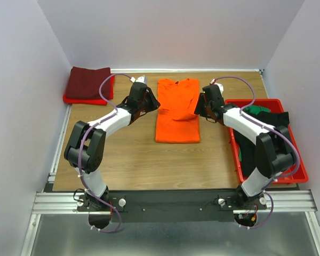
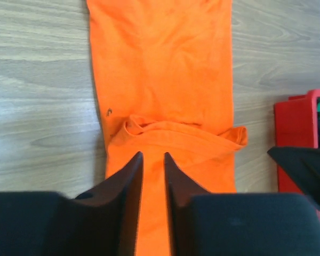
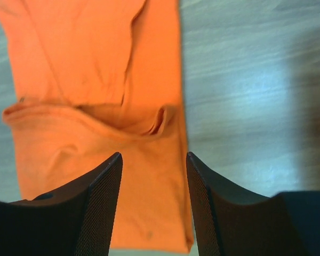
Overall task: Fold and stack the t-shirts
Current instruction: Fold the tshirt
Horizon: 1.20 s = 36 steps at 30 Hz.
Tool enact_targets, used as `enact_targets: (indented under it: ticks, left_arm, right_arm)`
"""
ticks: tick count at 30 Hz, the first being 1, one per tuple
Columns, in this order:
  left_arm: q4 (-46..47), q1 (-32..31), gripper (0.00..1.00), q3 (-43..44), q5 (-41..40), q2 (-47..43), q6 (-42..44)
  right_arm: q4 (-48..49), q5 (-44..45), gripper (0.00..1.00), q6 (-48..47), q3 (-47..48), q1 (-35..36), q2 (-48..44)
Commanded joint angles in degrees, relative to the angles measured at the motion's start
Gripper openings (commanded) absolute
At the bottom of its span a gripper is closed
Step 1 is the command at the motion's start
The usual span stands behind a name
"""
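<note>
The bright orange t-shirt point(image 1: 176, 109) lies on the wooden table, folded into a long strip with its far part creased over. It also shows in the left wrist view point(image 2: 160, 69) and the right wrist view point(image 3: 90, 69). My left gripper point(image 1: 151, 102) hovers at the shirt's left edge; in its wrist view point(image 2: 152, 156) the jaws stand a narrow gap apart over the cloth, holding nothing. My right gripper point(image 1: 200, 108) is at the shirt's right edge; in its wrist view point(image 3: 153, 156) it is open wide and empty above the cloth.
A folded dark maroon shirt point(image 1: 88, 81) lies on a red one point(image 1: 74, 99) at the back left corner. A red plastic tray point(image 1: 274, 182) on the right holds a black shirt point(image 1: 277, 118) and a green shirt point(image 1: 254, 110). White walls enclose the table.
</note>
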Motion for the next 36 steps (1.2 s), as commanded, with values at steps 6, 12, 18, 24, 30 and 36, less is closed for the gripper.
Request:
enact_targets:
  ticks: [6, 12, 18, 24, 30, 36]
  left_arm:
    - [0.27, -4.65, 0.04, -2.49, -0.25, -0.03, -0.05]
    - [-0.70, -4.82, 0.00, 2.77, 0.54, 7.52, 0.65]
    - [-2.63, -3.69, 0.00, 8.23, -0.25, 12.80, 2.14]
    - [-3.95, -0.26, 0.00, 10.96, 0.81, 16.94, 2.24]
    - [-3.42, 1.06, 0.00, 11.31, 2.47, 18.17, 2.76]
    - [-3.34, 1.41, 0.00, 12.28, 3.79, 18.52, 3.11]
  right_arm:
    - [0.31, 0.25, 0.48, -1.08, -2.68, 5.95, 2.31]
    - [0.31, 1.30, 0.45, -1.86, 3.72, 6.13, 9.51]
    - [0.05, 1.31, 0.46, -2.31, 9.54, 5.26, 15.24]
    - [-0.48, 0.51, 0.47, -2.57, 12.88, 3.76, 19.19]
    - [-1.10, 0.51, 0.47, -2.48, 12.62, 2.79, 21.31]
    - [-1.36, 0.87, 0.49, -2.66, 12.01, 2.53, 20.26]
